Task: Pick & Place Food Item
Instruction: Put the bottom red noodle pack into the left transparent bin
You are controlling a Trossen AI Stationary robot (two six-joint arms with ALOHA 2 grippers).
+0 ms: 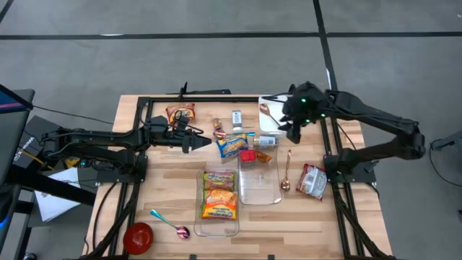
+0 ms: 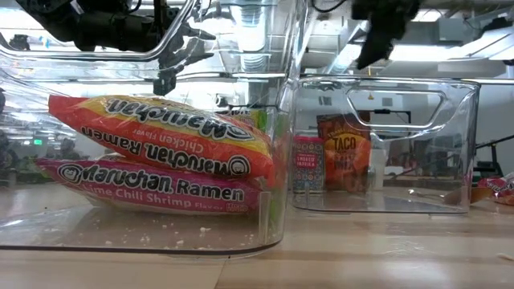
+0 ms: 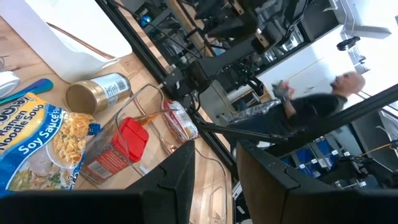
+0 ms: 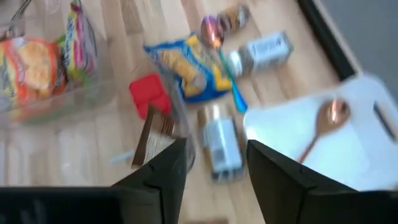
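- High view first: right gripper poised over the far right of the table, above a silver tin lying on its side just beside the white board; jaws moderately apart, nothing between them.
- Likely not the food item to fetch, though unsure; clear bin waiting nearby, already holding a taco packet.
- Risk of rolling: round tin on its side, so a finger landing off-centre could push it away into the soy sauce noodle pack or against the board.
- Risk of a snag: red-lidded box and brown packet crowded close, so a wide approach could catch either one.
- Risk of arms meeting: left gripper parked mid-table just beside the noodle pack, jaws narrowly apart and empty, near any path toward the bin.
- Hard to make out: tin's label and exact lie, smeared in the right wrist view.
- Low view: both sets of fingertips visible at the top; near bin of ramen packs blocking much of the table.
- Left wrist view: blurred person beyond the table, too vague to say more.
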